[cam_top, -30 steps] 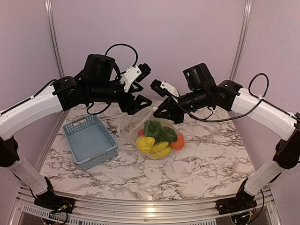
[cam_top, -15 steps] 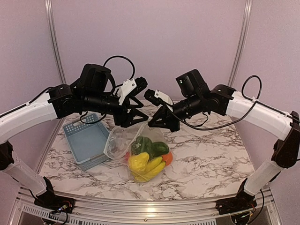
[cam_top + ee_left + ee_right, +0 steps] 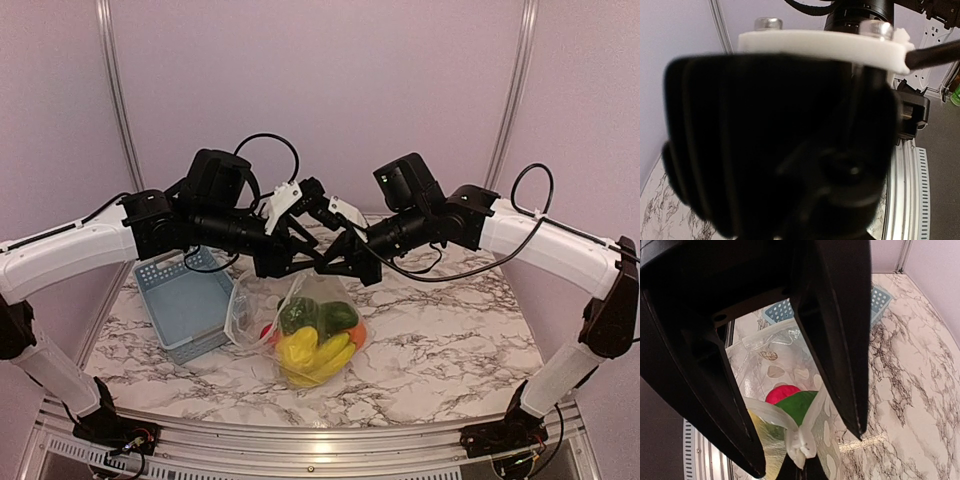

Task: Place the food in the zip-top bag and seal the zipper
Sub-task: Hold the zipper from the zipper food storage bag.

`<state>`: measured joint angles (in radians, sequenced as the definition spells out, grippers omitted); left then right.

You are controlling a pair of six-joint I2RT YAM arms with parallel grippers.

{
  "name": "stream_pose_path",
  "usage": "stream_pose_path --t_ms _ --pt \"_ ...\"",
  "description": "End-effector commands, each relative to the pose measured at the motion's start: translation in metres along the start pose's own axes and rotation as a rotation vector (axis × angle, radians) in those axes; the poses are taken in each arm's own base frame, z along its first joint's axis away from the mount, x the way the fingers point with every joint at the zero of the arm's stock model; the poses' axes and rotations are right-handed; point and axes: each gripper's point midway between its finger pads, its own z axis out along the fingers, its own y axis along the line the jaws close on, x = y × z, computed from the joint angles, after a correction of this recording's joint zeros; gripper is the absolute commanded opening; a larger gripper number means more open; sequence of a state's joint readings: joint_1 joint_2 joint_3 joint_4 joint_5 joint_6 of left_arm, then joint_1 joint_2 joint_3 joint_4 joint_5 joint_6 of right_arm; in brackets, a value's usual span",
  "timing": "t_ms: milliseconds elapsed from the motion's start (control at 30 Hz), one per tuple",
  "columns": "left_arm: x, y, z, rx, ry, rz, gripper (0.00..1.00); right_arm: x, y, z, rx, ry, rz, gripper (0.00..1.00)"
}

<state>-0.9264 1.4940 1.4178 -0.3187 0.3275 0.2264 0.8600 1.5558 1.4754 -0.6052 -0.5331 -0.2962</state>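
Top external: left gripper (image 3: 300, 262) and right gripper (image 3: 345, 265) are converging above the clear polka-dotted zip-top bag (image 3: 262, 300) containing glossy toy food (image 3: 310, 335), readying sealing. Right jaws are shut; left's grip cannot be told.

Pale lilac walls (image 3: 330, 70) close in the back and both sides, softly and evenly lit. Silver metal posts (image 3: 110, 90) stand in the two back corners. The table (image 3: 450, 340) has a white marble top with dark grey veins. A ribbed aluminium rail (image 3: 300, 450) runs along its near edge. The left wrist view shows dark grey floor (image 3: 940, 165) beyond the table.
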Motion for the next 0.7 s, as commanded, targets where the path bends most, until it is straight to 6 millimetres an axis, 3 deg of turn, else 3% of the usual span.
stream_pose_path --t_ms 0,367,667 --pt "0.003 0.0 0.01 0.023 -0.007 -0.015 0.41 -0.014 0.0 -0.004 0.007 -0.044 -0.025 0.0" --pt "0.012 0.001 0.007 0.037 -0.004 -0.024 0.35 -0.011 0.005 -0.013 0.014 -0.056 -0.025 0.0" --pt "0.014 -0.004 0.01 0.078 -0.014 -0.004 0.35 -0.021 0.006 -0.022 0.004 -0.084 -0.002 0.0"
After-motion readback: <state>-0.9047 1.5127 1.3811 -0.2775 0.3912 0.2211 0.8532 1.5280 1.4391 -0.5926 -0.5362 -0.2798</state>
